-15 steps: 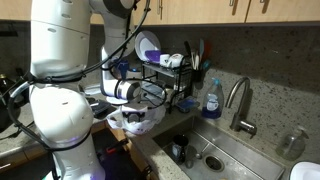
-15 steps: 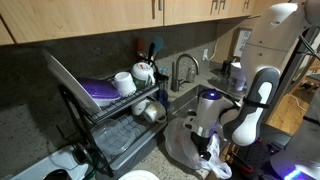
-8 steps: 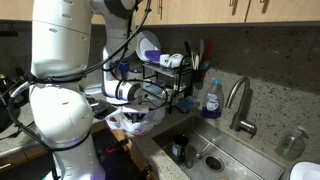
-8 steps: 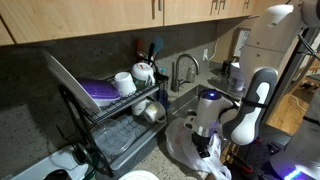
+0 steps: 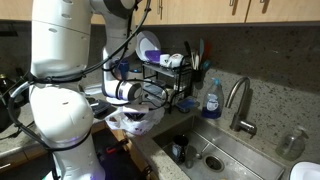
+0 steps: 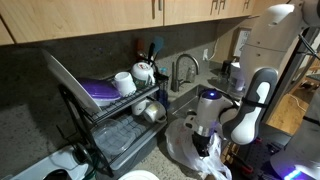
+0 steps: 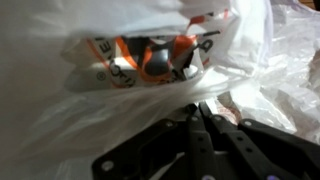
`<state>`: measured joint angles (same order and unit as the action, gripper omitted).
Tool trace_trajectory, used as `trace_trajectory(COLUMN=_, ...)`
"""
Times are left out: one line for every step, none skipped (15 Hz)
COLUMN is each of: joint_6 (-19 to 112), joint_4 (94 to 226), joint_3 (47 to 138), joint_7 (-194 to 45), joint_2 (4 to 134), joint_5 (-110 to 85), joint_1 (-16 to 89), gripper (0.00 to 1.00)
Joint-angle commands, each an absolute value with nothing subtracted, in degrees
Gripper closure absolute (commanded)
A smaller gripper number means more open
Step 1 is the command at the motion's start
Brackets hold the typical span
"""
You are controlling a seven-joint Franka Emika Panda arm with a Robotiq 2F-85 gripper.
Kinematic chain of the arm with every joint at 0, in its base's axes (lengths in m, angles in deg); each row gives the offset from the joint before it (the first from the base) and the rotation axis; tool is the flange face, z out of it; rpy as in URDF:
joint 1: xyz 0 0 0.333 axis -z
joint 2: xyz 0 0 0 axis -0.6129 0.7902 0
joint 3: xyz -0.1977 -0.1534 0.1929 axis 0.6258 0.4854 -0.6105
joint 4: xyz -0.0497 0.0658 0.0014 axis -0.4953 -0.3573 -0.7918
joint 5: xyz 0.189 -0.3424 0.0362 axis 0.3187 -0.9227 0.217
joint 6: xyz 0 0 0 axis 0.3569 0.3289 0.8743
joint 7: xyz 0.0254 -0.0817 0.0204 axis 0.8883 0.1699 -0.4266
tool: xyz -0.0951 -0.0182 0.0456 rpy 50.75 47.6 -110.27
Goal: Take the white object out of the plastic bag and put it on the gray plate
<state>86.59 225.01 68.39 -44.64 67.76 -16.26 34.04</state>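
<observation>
Hanging low over the crumpled plastic bag (image 5: 135,121) in an exterior view, the end effector (image 5: 137,107) is half masked by the bag, and its fingers are too small to read. The bag lies just beside the sink (image 5: 208,156), below the dish rack (image 5: 170,78).

In an exterior view from the opposite side, the end effector (image 6: 207,144) dips into the bag (image 6: 188,156), whose folds hide the fingertips.

In the wrist view, blurred white film of the bag (image 7: 100,115) fills the picture. Orange print (image 7: 118,62) and a dark rounded shape (image 7: 158,62) show through an opening. The white object cannot be told from the film. The dark fingers (image 7: 188,130) lie pressed together; whether film is caught between them is unclear.
</observation>
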Motion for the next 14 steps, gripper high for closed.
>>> trace_trajectory(joint_6=84.88, joint_4=226.91, joint_3=67.04, joint_7=-46.25, joint_2=63.17, joint_5=-15.1, joint_1=33.73, gripper=0.97)
trace_trajectory(joint_6=83.97, joint_4=227.05, joint_3=66.38, joint_7=-46.17, joint_2=61.93, joint_5=-14.78, joint_1=33.9, gripper=0.96)
trace_trajectory(joint_6=83.2, joint_4=227.07, joint_3=65.72, joint_7=-46.05, joint_2=60.93, joint_5=-14.46, joint_1=34.07, gripper=0.97)
trace_trajectory(joint_6=82.19, joint_4=227.1, joint_3=65.07, joint_7=-46.03, joint_2=59.62, joint_5=-14.06, joint_1=34.17, gripper=0.97)
trace_trajectory(joint_6=81.06, joint_4=226.96, joint_3=64.28, joint_7=-45.66, joint_2=58.69, joint_5=-13.51, joint_1=34.4, gripper=0.96)
trace_trajectory(joint_6=79.74, joint_4=226.83, joint_3=63.95, joint_7=-45.67, joint_2=57.56, joint_5=-13.2, joint_1=34.19, gripper=0.97)
trace_trajectory(joint_6=78.74, joint_4=226.81, joint_3=63.18, joint_7=-45.32, joint_2=56.59, joint_5=-12.45, joint_1=34.35, gripper=0.96)
trace_trajectory(joint_6=77.65, joint_4=226.59, joint_3=63.04, joint_7=-45.28, joint_2=55.88, joint_5=-12.27, joint_1=34.14, gripper=0.97)
trace_trajectory(joint_6=76.73, joint_4=226.5, joint_3=62.55, joint_7=-44.9, joint_2=55.15, joint_5=-11.57, joint_1=34.18, gripper=0.97)
trace_trajectory(joint_6=76.18, joint_4=226.55, joint_3=62.46, joint_7=-44.83, joint_2=54.5, joint_5=-11.47, joint_1=34.02, gripper=0.96)
trace_trajectory(joint_6=75.46, joint_4=226.18, joint_3=62.25, joint_7=-44.32, joint_2=54.53, joint_5=-11.02, joint_1=34.12, gripper=0.71)
trace_trajectory(joint_6=74.87, joint_4=225.97, joint_3=62.58, joint_7=-44.83, joint_2=54.65, joint_5=-11.67, joint_1=34.05, gripper=0.97)
trace_trajectory(joint_6=74.73, joint_4=225.89, joint_3=62.7, joint_7=-44.76, joint_2=54.87, joint_5=-12.25, joint_1=34.02, gripper=0.95)
trace_trajectory(joint_6=74.91, joint_4=225.82, joint_3=62.63, joint_7=-44.6, joint_2=55.05, joint_5=-11.81, joint_1=34.1, gripper=0.98)
